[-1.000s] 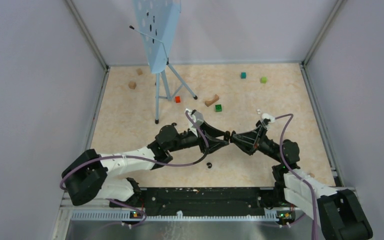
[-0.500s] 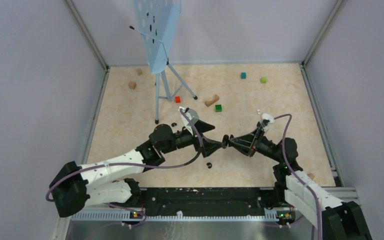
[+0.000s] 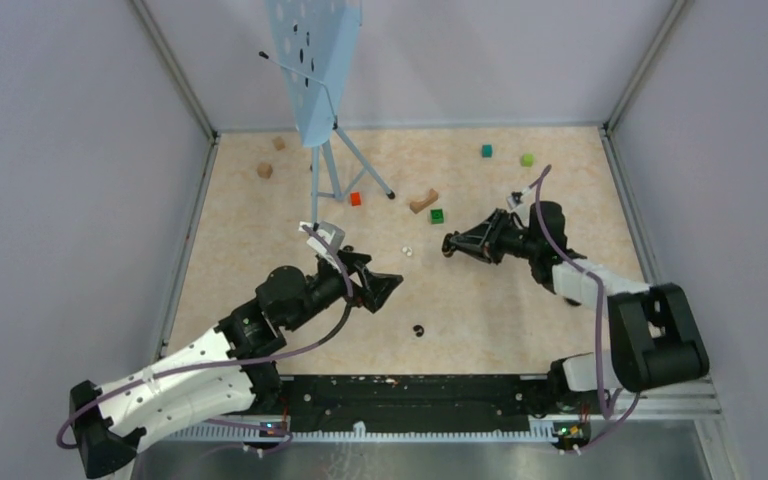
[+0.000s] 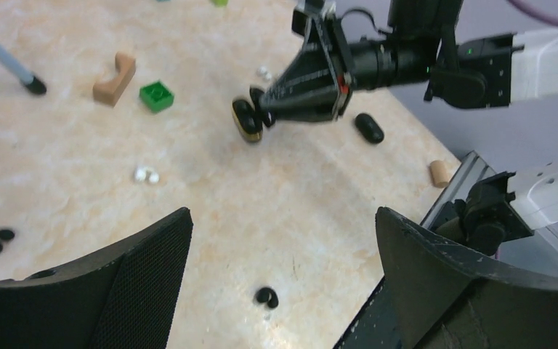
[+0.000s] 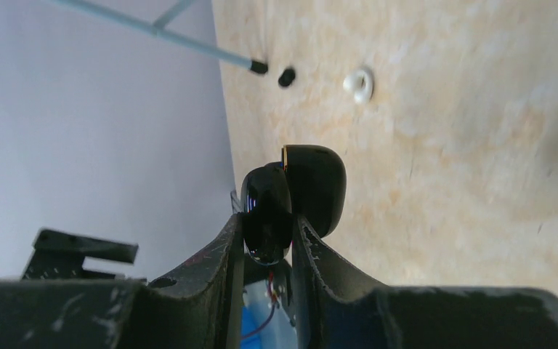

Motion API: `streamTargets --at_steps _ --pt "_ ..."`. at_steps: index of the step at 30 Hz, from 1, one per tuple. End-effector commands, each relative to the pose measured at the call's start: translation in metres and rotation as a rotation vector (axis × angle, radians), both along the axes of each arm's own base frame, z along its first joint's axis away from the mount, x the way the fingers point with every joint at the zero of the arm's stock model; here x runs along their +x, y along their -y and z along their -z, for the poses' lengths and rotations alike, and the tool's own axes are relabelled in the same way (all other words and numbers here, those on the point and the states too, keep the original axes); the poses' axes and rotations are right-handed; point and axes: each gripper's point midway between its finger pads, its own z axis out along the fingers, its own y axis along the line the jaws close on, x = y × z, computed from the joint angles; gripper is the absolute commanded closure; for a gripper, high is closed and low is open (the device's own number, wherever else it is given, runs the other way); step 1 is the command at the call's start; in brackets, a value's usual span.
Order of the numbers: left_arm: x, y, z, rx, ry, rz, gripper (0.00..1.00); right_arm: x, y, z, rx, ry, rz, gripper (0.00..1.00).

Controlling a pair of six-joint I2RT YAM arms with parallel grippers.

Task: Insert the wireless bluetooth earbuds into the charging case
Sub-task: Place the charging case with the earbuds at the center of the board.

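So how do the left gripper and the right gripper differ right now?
The left gripper stands wide open; the right gripper is shut. The left gripper holds nothing; the right gripper pinches the black charging case. The right gripper is close to the green block; the left gripper is well away from it. Both are black.

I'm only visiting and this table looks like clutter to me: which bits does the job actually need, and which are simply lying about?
For the job:
- charging case, gripped by the right end effector
- white earbuds
- black earbud

Just lying about:
- dark green block
- red block
- wooden blocks
- blue stand
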Motion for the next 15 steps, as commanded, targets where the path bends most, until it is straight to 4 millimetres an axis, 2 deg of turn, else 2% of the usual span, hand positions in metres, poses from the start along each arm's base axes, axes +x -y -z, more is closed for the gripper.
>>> streamTargets --at_steps 1,4,9,12,15 --pt "-0.001 -0.016 0.015 0.037 -0.125 -0.074 0.01 0.057 0.005 -0.009 0.012 0.092 0.023 1.0" --pt "-0.005 -0.021 0.017 0.027 -0.16 -0.082 0.01 0.093 0.004 -0.005 0.039 0.063 0.048 1.0" --pt "-0.008 -0.033 0.013 0.023 -0.163 -0.112 0.01 0.152 0.009 0.019 -0.093 0.018 0.104 1.0" --pt "-0.009 -0.04 0.008 0.013 -0.151 -0.129 0.01 0.173 0.016 0.032 -0.139 -0.002 0.134 1.0" --pt "-0.009 -0.046 0.006 0.007 -0.135 -0.145 0.01 0.182 0.021 0.052 -0.138 -0.039 0.135 1.0"
